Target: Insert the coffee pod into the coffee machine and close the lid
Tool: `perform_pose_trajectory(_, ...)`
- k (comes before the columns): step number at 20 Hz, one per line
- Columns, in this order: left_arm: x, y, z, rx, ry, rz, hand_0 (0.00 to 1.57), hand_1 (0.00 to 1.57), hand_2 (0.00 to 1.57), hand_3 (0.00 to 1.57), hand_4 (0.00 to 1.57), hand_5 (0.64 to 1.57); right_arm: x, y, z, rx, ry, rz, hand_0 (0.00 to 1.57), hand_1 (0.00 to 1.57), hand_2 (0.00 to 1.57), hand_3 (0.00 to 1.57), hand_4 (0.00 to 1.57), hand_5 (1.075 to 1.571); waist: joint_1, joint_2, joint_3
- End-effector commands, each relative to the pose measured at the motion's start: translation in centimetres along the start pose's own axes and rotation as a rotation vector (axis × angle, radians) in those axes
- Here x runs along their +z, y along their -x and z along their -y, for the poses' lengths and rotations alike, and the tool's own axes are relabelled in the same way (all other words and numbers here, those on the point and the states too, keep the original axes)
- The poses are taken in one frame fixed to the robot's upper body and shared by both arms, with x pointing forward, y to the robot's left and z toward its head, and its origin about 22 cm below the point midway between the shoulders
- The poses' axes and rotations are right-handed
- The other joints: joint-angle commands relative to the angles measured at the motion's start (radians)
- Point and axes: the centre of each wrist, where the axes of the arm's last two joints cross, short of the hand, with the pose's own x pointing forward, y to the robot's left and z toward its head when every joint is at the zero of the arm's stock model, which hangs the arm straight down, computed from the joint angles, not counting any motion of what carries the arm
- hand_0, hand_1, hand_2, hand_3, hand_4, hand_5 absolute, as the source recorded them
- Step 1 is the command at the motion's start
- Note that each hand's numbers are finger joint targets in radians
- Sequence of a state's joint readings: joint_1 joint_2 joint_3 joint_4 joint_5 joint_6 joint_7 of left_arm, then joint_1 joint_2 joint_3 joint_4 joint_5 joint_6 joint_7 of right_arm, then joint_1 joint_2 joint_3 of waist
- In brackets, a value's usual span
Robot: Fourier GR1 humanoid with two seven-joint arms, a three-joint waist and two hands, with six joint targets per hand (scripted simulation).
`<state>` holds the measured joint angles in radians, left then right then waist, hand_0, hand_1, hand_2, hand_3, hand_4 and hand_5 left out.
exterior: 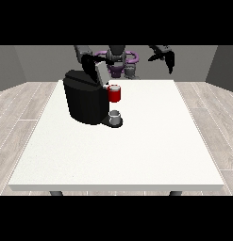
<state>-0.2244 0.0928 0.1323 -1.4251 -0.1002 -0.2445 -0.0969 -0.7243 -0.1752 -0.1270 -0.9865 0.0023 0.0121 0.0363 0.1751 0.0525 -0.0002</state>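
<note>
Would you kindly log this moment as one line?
coffee machine: lid up | red pod holder: exposed | cup: below | hand at the view's right: raised, holding nothing

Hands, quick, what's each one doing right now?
Hand at the view's right: raised off the table, holding nothing, fingers relaxed, open.
Hand at the view's left: behind the coffee machine, cannot be told.

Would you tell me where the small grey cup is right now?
In the front view, the small grey cup stands at the centre on the black coffee machine base, below the red part.
</note>
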Motion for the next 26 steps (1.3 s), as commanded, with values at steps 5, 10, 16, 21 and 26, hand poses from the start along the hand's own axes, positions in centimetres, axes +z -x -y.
perform_pose_trajectory(5,-1.4,-1.3,1.6,-0.022,0.016,0.024,0.0,0.0,0.0,0.0,0.38,1.571,-2.2,-4.9,-1.6,0.087,-0.064,0.093,0.0,0.0,0.0,0.0,0.11,1.571,0.037,0.054,0.0003)
perform_pose_trajectory(10,-2.1,-2.0,2.2,-0.036,0.029,0.056,0.0,0.0,0.0,0.0,0.32,1.571,-2.5,-6.6,-3.7,0.084,-0.087,0.124,0.0,0.0,0.0,0.0,0.0,1.571,0.065,0.053,0.0004)
perform_pose_trajectory(16,-1.7,-0.7,1.1,-0.015,0.074,0.055,0.0,0.0,0.0,0.0,0.33,1.571,-2.7,-9.4,-4.6,0.218,-0.064,0.184,0.0,0.0,0.0,0.0,0.08,1.571,0.118,0.084,-0.0008)
perform_pose_trajectory(21,-3.6,-2.5,2.2,-0.013,0.075,0.121,0.0,0.0,0.0,0.0,0.41,1.571,-3.1,-12.8,-3.9,0.254,-0.042,0.23,0.0,0.0,0.0,0.0,0.27,1.571,0.153,0.14,0.0)
perform_pose_trajectory(26,-4.0,-2.8,2.0,-0.019,0.132,0.133,0.0,0.0,0.0,0.0,0.4,1.571,-2.8,-14.7,-3.5,0.242,-0.003,0.213,0.0,0.0,0.0,0.0,0.1,1.571,0.218,0.148,-0.0005)
